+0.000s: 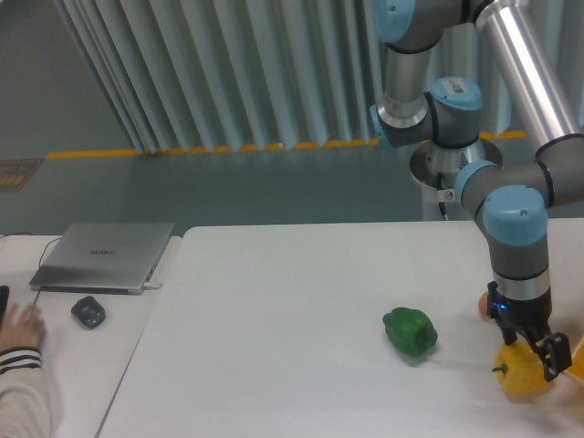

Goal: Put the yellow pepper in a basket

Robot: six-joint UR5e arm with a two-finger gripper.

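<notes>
The yellow pepper (520, 377) lies on the white table at the lower right, its dark stem pointing left. My gripper (535, 354) hangs straight down over the pepper's top, its dark fingers (553, 355) open and still above the pepper, not around it. At the right edge of the frame, just past the pepper, a small orange corner of the basket (578, 358) peeks in.
A green pepper (410, 331) lies on the table left of the yellow one. A small orange-pink ball (484, 303) sits behind the gripper's wrist. At the far left are a closed laptop (103, 255), a dark mouse (88, 312) and a person's hand (22, 325).
</notes>
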